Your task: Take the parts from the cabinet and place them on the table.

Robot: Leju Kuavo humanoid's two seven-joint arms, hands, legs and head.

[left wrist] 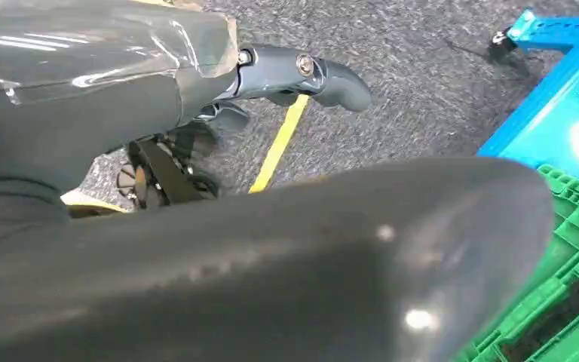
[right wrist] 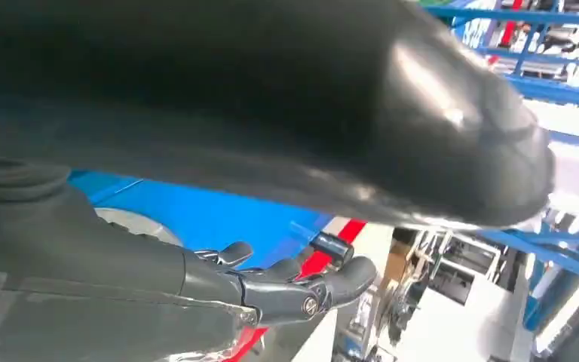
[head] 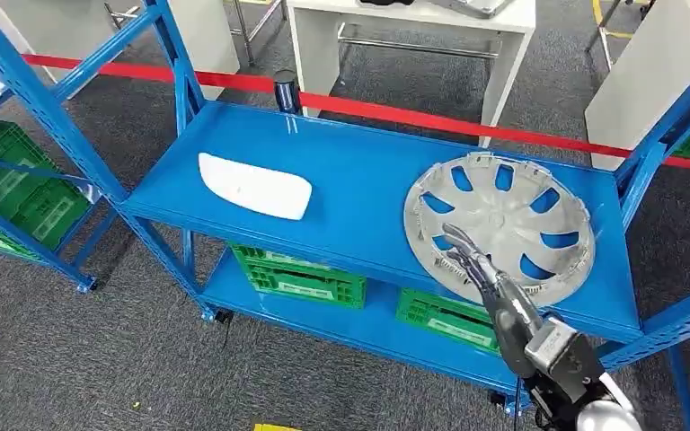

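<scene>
A silver hubcap (head: 500, 224) lies flat on the right half of the blue rack's upper shelf (head: 359, 180), its near rim reaching almost to the shelf's front edge. The right hand (head: 469, 260) reaches in from the lower right with its dark fingers (head: 456, 244) stretched out over the hubcap's near rim; the hand is released and grips nothing, and I cannot tell whether the fingertips touch the rim or hang just above it. In the right wrist view the same fingers (right wrist: 301, 290) lie spread and nearly straight, with a sliver of the hubcap (right wrist: 132, 226) and the blue shelf behind them.

On the left half of the same shelf, well apart from the hubcap, lies a white, rounded plastic cover panel (head: 253, 186). Green plastic crates (head: 301, 274) sit on the lower shelf. Behind the rack a red barrier tape (head: 413, 115) runs across, and beyond it stands a white counter (head: 494, 27) on grey carpet.

The left hand (left wrist: 271, 83) hangs over the carpet and a yellow floor line (left wrist: 277, 147), beside a corner of the rack and a green crate (left wrist: 565, 279); its thumb is extended, and I cannot tell whether the fingers are apart or clenched
</scene>
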